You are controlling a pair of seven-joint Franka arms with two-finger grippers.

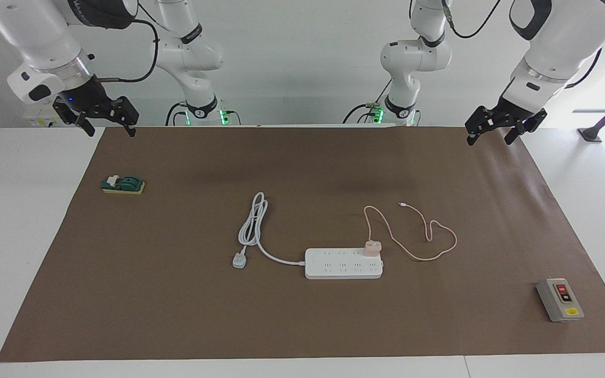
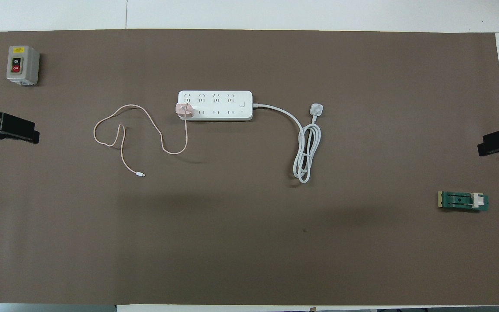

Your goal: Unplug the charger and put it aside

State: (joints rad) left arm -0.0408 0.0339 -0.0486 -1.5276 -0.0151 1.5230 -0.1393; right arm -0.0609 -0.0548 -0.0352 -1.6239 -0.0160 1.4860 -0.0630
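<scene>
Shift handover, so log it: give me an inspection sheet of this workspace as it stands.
Surface: brown mat on white table.
Job's things: pink charger plugged into white power strip.
Clutter: grey button box; green switch.
Grippers: left gripper and right gripper open, raised over the mat's left and right ends, holding nothing.
Cables: pink cable looped loose; white cord coiled, plug free.
Surroundings: black stands beside the mat.

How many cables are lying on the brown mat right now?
2: the charger's thin pink cable loops toward the left arm's end; the power strip's thick white cord lies coiled toward the right arm's end.
</scene>
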